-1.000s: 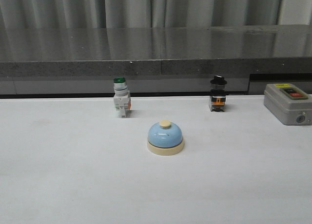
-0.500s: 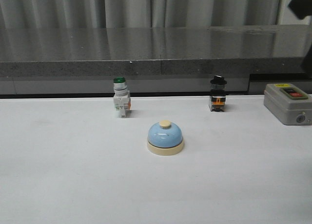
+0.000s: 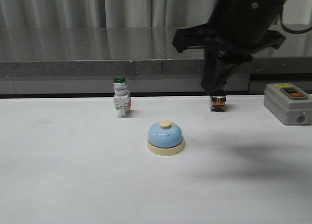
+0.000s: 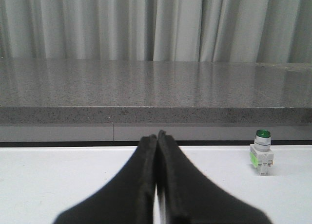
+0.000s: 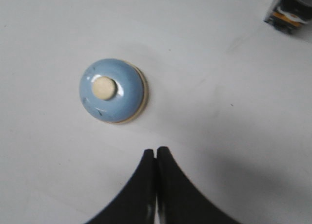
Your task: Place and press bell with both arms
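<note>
The light-blue bell (image 3: 165, 137) with cream base and cream button stands upright on the white table, near the middle. It also shows in the right wrist view (image 5: 113, 90), seen from above. My right arm (image 3: 234, 34) hangs high over the table, right of the bell and behind it. My right gripper (image 5: 155, 151) is shut and empty, apart from the bell. My left gripper (image 4: 157, 135) is shut and empty, high over the table's left part; the bell is out of its view.
A green-capped white push-button switch (image 3: 121, 101) stands behind the bell to the left, also in the left wrist view (image 4: 262, 154). A black switch (image 3: 217, 101) stands back right, partly behind my right arm. A grey box with red and black buttons (image 3: 288, 103) sits at the far right. A grey ledge (image 3: 97, 63) runs behind.
My right arm has swung in from the upper right and now hangs over the table behind and right of the bell. The bell has not moved.
</note>
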You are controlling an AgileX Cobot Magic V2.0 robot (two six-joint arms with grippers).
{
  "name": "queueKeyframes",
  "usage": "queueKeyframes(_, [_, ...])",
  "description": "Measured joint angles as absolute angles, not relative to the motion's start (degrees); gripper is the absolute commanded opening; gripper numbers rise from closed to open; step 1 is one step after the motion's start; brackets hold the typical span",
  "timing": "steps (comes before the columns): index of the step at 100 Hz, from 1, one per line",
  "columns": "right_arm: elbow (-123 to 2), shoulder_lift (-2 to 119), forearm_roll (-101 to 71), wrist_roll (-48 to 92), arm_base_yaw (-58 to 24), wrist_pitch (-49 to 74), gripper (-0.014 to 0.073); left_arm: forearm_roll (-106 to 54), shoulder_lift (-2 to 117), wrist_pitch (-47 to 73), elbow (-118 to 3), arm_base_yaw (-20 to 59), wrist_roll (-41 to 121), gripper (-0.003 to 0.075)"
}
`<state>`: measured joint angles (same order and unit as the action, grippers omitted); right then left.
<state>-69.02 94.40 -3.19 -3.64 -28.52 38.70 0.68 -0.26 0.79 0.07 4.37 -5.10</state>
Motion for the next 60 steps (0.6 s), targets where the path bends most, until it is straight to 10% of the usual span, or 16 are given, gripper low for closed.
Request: queueKeyframes(60, [-79.53, 108.92, -3.21, -3.64, -33.21, 39.21, -0.006, 0.68, -0.26, 0.79, 0.07, 4.37, -5.1, -0.002])
